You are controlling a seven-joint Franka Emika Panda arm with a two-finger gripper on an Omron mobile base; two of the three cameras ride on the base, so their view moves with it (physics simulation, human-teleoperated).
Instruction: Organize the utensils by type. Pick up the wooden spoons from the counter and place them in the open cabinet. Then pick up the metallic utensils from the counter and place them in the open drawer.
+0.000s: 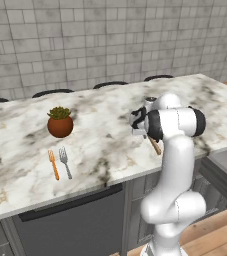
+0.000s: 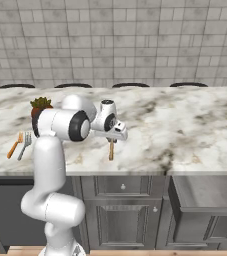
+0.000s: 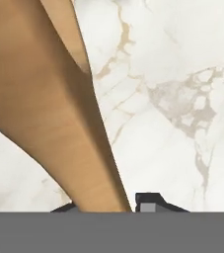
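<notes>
End effector (image 3: 114, 207) jaws narrow around wooden spoon (image 3: 49, 113) handle on counter (image 3: 182, 74); plant pot (image 1: 60, 122) holds greenery.

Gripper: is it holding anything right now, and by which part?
The gripper is down on a wooden spoon on the counter, closing around its handle; whether the grip is firm cannot be told.

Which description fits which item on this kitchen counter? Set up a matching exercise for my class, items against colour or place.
Items:
1. wooden spoon
2. orange fork
3. grey fork
4. potted plant

Descriptions:
A. in a round reddish-brown pot
B. tan, under the gripper
C. steel-coloured, beside the orange one
D. bright handle, nearer the counter's end

Pairs: 1-B, 2-D, 3-C, 4-A
</notes>
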